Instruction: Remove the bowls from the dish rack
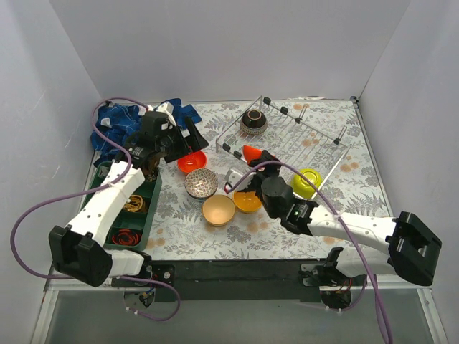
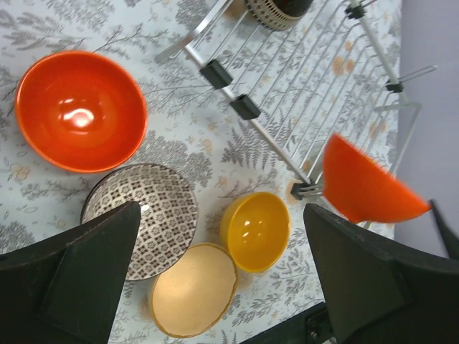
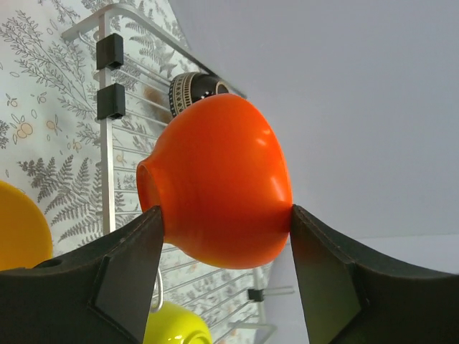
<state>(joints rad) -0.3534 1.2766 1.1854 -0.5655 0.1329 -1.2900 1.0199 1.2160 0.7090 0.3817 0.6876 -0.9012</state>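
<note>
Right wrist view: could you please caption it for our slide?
Right claw clamps a red-orange bowl, dish rack behind.

Bowl cluster [image 1: 219,208] crowds mid-table at rack's [image 1: 301,140] 8 o'clock; lime bowl [image 1: 307,183] inside its 5 o'clock corner. R gripper [image 1: 254,163] w/ red bowl [image 1: 251,152] hangs at rack's 9 o'clock end; dark bowl [image 1: 253,122] fills 10 o'clock corner. Open table [image 1: 193,233] at cluster's 6 o'clock.

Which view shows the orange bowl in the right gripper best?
Right wrist: the held orange bowl fills the frame, clamped by the right gripper. Top external shows only a small sliver; left wrist shows it side-on, slightly blurred.
</note>
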